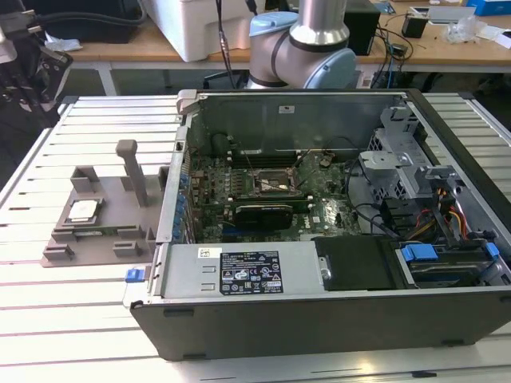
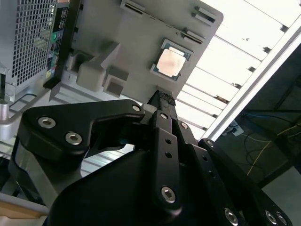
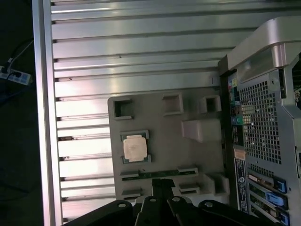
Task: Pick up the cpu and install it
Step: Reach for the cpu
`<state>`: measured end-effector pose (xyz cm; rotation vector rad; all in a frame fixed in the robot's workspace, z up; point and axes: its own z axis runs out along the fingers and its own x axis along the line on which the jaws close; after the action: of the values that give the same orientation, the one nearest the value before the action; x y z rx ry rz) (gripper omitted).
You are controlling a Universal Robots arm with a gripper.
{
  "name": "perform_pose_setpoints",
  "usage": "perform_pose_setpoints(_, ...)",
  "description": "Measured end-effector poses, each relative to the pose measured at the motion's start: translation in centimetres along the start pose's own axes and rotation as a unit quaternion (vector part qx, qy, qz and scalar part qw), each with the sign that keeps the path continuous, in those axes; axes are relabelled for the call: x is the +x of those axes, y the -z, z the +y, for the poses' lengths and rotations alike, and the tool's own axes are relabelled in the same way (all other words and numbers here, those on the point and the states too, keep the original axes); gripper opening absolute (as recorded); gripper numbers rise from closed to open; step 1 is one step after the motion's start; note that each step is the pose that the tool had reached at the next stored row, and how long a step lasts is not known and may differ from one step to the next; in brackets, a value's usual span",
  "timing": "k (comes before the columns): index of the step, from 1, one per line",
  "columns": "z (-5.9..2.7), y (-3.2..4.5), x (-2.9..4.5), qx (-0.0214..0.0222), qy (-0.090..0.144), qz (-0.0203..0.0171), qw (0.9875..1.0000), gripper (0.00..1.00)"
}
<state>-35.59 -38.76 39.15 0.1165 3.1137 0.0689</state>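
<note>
Seen at the exterior view's left, mid-frame: the cpu [image 1: 82, 211], silver top up, seated flat in a square recess of a grey holder [image 1: 104, 235] on the slatted table [image 1: 64, 319]. Just beside the holder, toward the exterior view's right: an open computer case [image 1: 319, 327]. Inside it, a black-framed socket [image 1: 271, 185] near the middle of the green motherboard [image 1: 323, 211], with a long black graphics card [image 1: 263, 214] directly below it in the frame. At top centre, behind the case: part of the robot arm [image 1: 315, 32]. In both wrist views, poised over the holder's edge and apart from the cpu: the gripper [image 2: 163, 96] [image 3: 160, 182], fingers drawn together, gripping nothing.
</note>
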Motion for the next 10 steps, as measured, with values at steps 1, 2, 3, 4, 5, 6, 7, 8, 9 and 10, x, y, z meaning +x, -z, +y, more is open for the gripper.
perform_pose_setpoints(1,0.01,0.00,0.28,0.0000,0.000,0.0000,1.0000,0.11)
perform_pose_setpoints(2,0.01,-0.01,0.75,0.0000,0.000,0.0000,1.0000,0.11)
perform_pose_setpoints(3,0.00,-0.01,1.19,0.0000,0.000,0.0000,1.0000,0.11)
perform_pose_setpoints(4,-0.01,-0.01,1.45,0.0000,0.000,0.0000,1.0000,0.11)
perform_pose_setpoints(5,-0.02,0.00,1.70,0.0000,0.000,0.0000,1.0000,0.11)
perform_pose_setpoints(6,-0.05,0.00,2.17,0.0000,0.000,0.0000,1.0000,0.11)
perform_pose_setpoints(7,-0.07,0.00,2.53,0.0000,0.000,0.0000,1.0000,0.11)
perform_pose_setpoints(8,-0.09,0.00,2.74,0.0000,0.000,0.0000,1.0000,0.11)
perform_pose_setpoints(9,-0.12,0.01,3.12,0.0000,0.000,0.0000,1.0000,0.11)
perform_pose_setpoints(10,-0.13,0.01,3.32,0.0000,0.000,0.0000,1.0000,0.11)
